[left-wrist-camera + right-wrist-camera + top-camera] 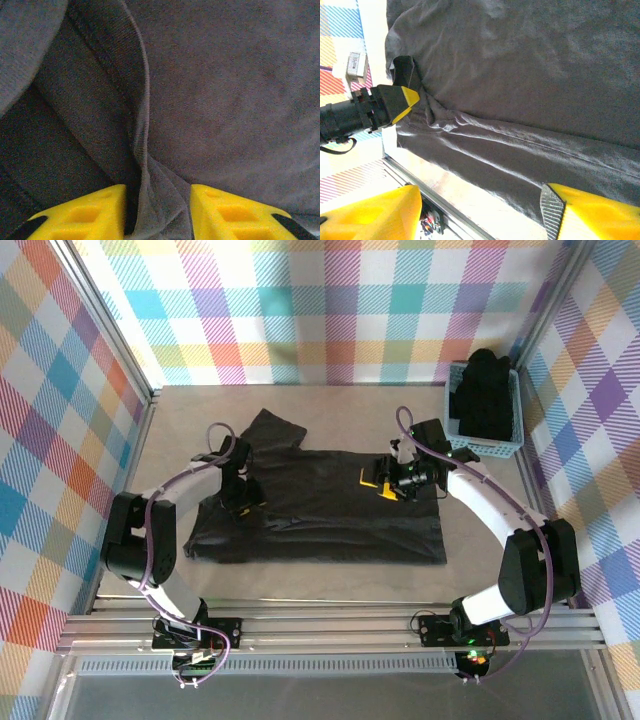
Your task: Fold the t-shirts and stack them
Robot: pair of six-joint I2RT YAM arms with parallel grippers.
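Note:
One black t-shirt [330, 510] lies spread across the middle of the table, a sleeve sticking out at its back left. On the shirt's left part, my left gripper [243, 502] has its yellow fingers [85, 215] pressed down with a raised fold of the fabric [160, 200] between them, not yet pinched. The right wrist view shows that left gripper [402, 102] with creases running out from its tip. Over the shirt's right part, my right gripper [385, 485] hangs open, nothing between its fingers [590, 215]. More black t-shirts [487, 395] are heaped in a basket.
The light blue lattice basket [487, 448] stands at the back right corner against the checked wall. Bare table [200, 420] surrounds the shirt. An aluminium rail [320, 625] runs along the near edge, close to the shirt's front hem.

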